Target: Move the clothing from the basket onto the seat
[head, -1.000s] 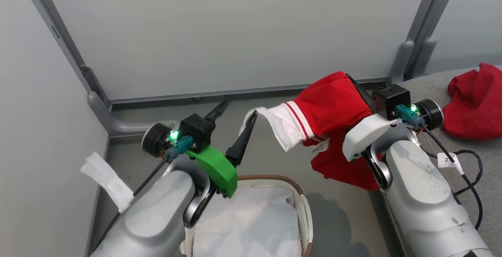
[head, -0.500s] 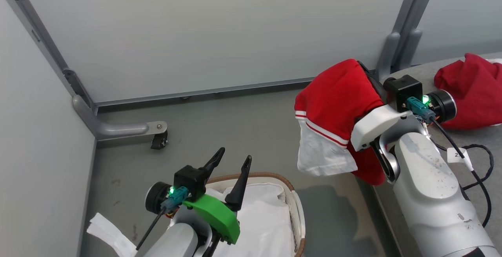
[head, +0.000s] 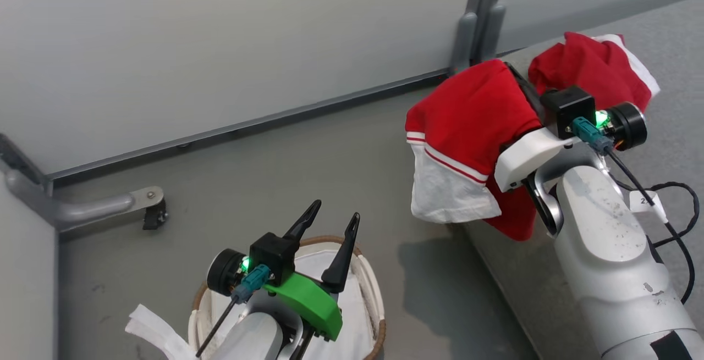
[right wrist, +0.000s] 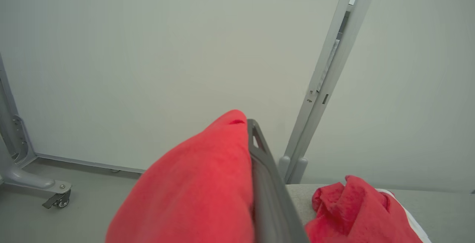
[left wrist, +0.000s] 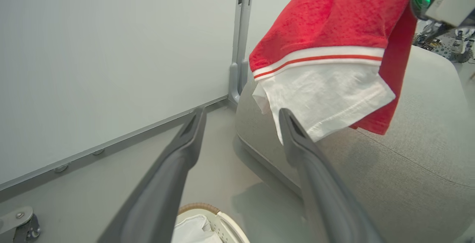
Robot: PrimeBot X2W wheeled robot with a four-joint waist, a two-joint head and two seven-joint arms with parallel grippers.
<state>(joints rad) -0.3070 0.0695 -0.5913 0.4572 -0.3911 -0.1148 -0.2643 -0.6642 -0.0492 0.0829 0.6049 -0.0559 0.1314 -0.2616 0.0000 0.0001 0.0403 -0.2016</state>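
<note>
Pale grey panel walls (head: 220,46) meet a dull grey floor (head: 308,184), and a grey metal post (head: 473,19) stands where two panels join, just behind the near corner of the large grey woven-fabric seat (head: 676,63) with its rounded edges.

The right gripper (right wrist: 252,131) is raised over the seat's side edge. Its fingers are closed together on a draped garment (head: 467,112) of bright red soft fabric with white striped trim and a white panel. In the right wrist view one dark finger is bare and the other is buried under the cloth. The fabric hangs over the gripper and down past the seat's edge, its white panel lowest; whether it brushes the cushion cannot be told.

A second garment (head: 583,66), the same bright red with a white border, lies crumpled on the seat, farther in from that edge and near the wall.

Off the seat, on the floor and well apart from its side, stands the small oval white perforated plastic basket (head: 375,299) with a brown woven rim and a plain white liner (head: 352,316) inside. No red fabric shows in the part of the basket that can be seen. The left gripper (head: 337,210) hangs over it with its two dark fingers spread wide and nothing between them — its tips point towards the wall.
</note>
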